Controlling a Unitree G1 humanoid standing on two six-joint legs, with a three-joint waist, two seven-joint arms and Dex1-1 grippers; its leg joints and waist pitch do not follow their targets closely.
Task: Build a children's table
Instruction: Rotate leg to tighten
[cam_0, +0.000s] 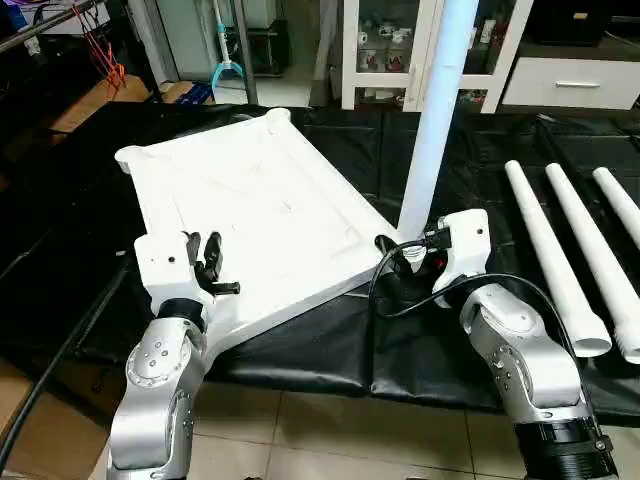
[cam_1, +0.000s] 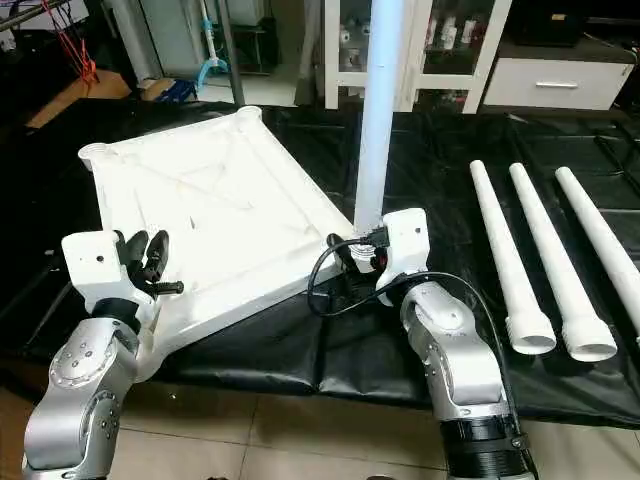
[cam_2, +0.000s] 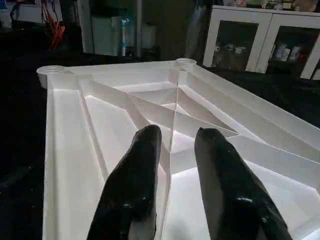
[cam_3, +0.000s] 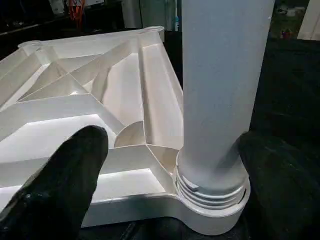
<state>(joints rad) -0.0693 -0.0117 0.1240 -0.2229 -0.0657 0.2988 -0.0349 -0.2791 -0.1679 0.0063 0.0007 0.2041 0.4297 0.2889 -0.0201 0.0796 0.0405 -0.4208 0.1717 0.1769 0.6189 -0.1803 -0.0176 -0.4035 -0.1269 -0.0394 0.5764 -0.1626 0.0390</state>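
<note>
Tiles (cam_0: 300, 420) are showing nearest, below the edge of the black sheet (cam_0: 330, 350) that is covering the work surface. On the near left, the left gripper (cam_0: 208, 262) is hovering over the tabletop's near edge, its fingers (cam_2: 135, 175) standing slightly apart and grasping nothing. On the near right, the right gripper (cam_1: 360, 255) is standing spread wide on either side of the upright leg (cam_0: 435, 120), its fingers (cam_3: 65, 180) not pressing it. That leg is sitting in the near right corner socket of the tabletop (cam_0: 260, 190), which is lying ribbed side up. Three loose legs (cam_1: 510, 250) are lying on the right. A white cabinet (cam_0: 400, 40) is standing at the far side.
</note>
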